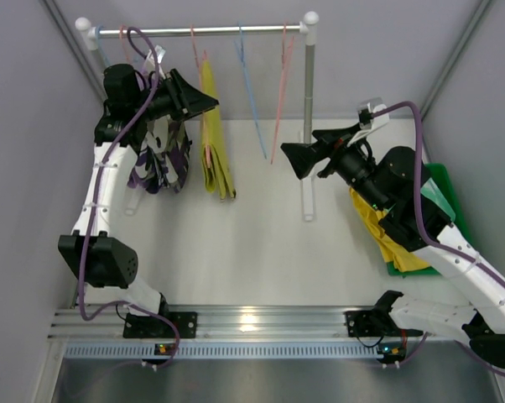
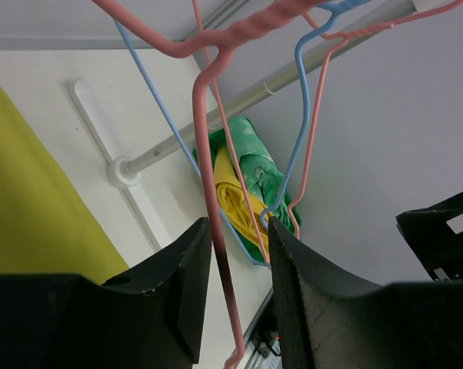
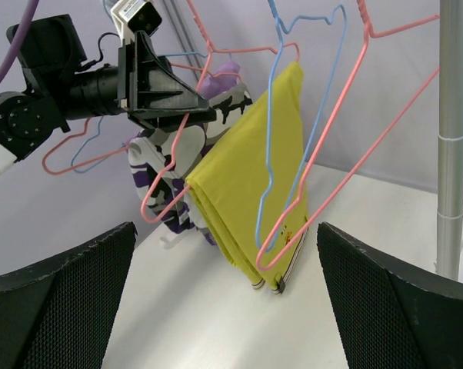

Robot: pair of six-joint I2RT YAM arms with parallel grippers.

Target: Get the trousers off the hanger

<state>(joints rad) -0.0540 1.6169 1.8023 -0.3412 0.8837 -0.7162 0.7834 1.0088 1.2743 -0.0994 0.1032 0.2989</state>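
Pink hanger point(image 2: 203, 154) inside left claw point(image 2: 238, 231), olive trousers point(image 2: 31, 200)

Olive-yellow trousers point(image 1: 212, 143) hang folded, L-centre – bright yellow pair point(image 1: 378, 231) & mint-green pair point(image 2: 251, 154) heaped together at R.

table: plain white top point(image 1: 252, 252), takes up the whole middle of the overhead shot
rack: white clothes rack point(image 1: 308, 126) stands straight on it in the upper half, with flat feet resting on the surface centre-left and centre-right
tray: green tray point(image 1: 444, 186) sits on the table at the right edge
pile: bright yellow trousers point(image 1: 377, 228) and mint green trousers point(image 1: 434, 201) are heaped on that tray, partly hidden
rail: silver rail point(image 1: 252, 319) runs along the bottom edge
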